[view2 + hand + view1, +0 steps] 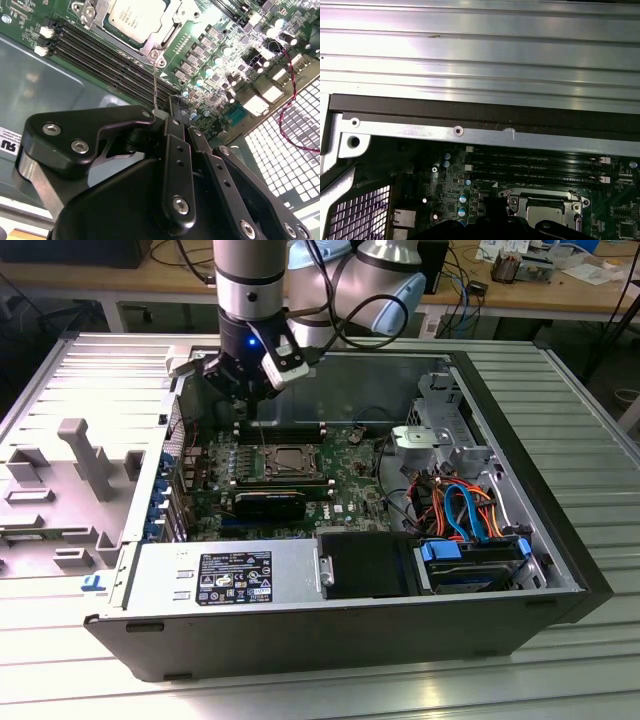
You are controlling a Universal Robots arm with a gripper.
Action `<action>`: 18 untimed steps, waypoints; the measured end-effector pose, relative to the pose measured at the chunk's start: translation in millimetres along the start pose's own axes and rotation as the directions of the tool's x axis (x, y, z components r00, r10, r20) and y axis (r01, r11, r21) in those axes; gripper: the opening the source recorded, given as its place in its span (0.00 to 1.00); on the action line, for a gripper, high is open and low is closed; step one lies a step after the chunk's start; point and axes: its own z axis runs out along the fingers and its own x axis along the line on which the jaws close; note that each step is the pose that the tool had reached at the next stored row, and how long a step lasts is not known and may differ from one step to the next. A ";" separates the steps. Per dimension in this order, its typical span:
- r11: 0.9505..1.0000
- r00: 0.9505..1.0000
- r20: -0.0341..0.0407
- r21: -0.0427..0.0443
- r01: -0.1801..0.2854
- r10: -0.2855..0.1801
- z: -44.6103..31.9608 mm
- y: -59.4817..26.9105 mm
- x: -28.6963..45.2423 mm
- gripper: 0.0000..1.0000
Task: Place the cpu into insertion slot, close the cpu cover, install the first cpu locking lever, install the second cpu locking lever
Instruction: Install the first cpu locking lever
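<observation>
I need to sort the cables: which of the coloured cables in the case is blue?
The wide flat cable beside the orange wires, at the exterior view's right, is blue; the others are orange, red or black.

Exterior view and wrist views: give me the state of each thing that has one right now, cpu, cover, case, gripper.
cpu: seated in the insertion slot, silver top showing.
cpu cover: down around the cpu, centre cut-out leaving the chip exposed.
computer case: lying on its side, side panel off, interior open.
gripper: above the motherboard beside the socket, holding nothing I can see; fingers closed.

One cpu, one cpu cover
</observation>
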 end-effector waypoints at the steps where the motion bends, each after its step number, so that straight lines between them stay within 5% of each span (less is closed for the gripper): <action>1: 1.000 1.000 0.000 0.000 0.000 0.000 0.0 0.0 -0.5 0.11; 18: 1.000 1.000 0.000 0.000 0.000 0.000 -0.1 -0.4 -5.8 0.11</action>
